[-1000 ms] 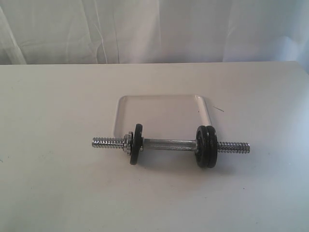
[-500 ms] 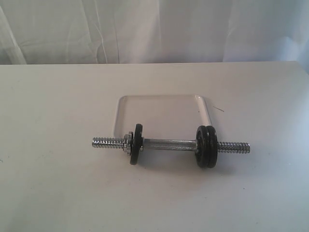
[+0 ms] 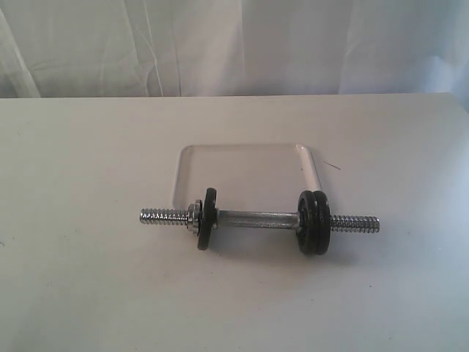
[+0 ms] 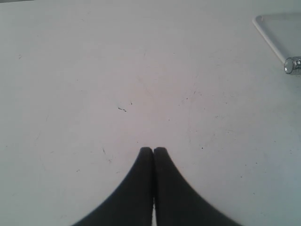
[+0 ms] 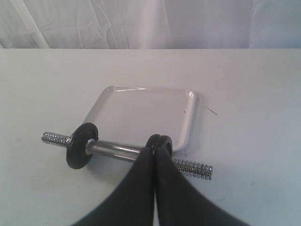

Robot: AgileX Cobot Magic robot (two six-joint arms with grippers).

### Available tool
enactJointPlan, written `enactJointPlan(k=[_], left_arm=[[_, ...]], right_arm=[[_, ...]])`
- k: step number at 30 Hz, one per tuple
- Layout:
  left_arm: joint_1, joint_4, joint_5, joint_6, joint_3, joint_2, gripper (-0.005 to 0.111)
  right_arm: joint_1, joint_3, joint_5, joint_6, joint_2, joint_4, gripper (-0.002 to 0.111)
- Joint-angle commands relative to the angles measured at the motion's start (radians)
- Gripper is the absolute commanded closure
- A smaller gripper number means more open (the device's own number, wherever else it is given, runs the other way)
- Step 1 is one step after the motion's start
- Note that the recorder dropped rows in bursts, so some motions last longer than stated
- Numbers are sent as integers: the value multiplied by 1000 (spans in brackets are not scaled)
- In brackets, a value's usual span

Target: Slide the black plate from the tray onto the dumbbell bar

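The sliding step is judged to be finished. No plate is seen in the tray, which lies at the centre of the exterior view with its white floor bare. The dumbbell bar is laid on the counter across the tray's near edge, just below centre of the frame. All the discs are threaded on it. A single black plate is seated left of centre, tilted a little, with a small chrome collar touching its outer face. Two more are pressed together right of centre, at and. Which of the three was taken from the tray cannot be told, since they are alike.

The left jaws are pressed together with nothing between them and are held over bare counter. The right jaws are likewise closed on nothing. In the right wrist view their tips overlap the paired plates, yet neither arm is caught in the exterior view, so contact is thought unlikely.

Little is called for next, by this reading. The arms need only be kept clear of the bar so that it is not rolled. No collar is seen on the right threaded end, so the pair there could be shifted outward by a knock.

Counted: one tray, one bar, three black plates, one collar, two sets of jaws.
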Motion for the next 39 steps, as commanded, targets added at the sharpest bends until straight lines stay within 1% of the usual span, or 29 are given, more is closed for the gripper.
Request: enactJointPlan(k=[1,5,8,10,14,20,29,32,35,39], left_arm=[[-6,-5,-5,-2,7,-3,107],[-6,-5,-5,-2,7,-3,107],[-6,-5,-5,-2,7,-3,107],[-6,-5,-5,-2,7,-3,107],[-6,-5,-5,-2,7,-3,107],[-6,-5,-5,-2,7,-3,107],[-6,-5,-3,-2,7,-3,107],[-6,-5,-3,-2,7,-3,107],[-6,-5,-3,-2,7,-3,107],[-6,-5,-3,-2,7,-3,107]], right_arm=[[1,90,-13,2,-102,-8,108],[1,217,-13,2,-226,-10,108],[1,311,-168,4,-319,-20,108],[1,362,-209,4,-363,-36,108],[1,451,-205,4,-427,-74,108],[1,578,-213,10,-460,-71,108],[1,604,-211,13,-460,-53,108],[1,623,-245,13,-460,-56,108],[-1,623,-342,13,-460,-95,108],[-1,623,-321,13,-460,-192,108]])
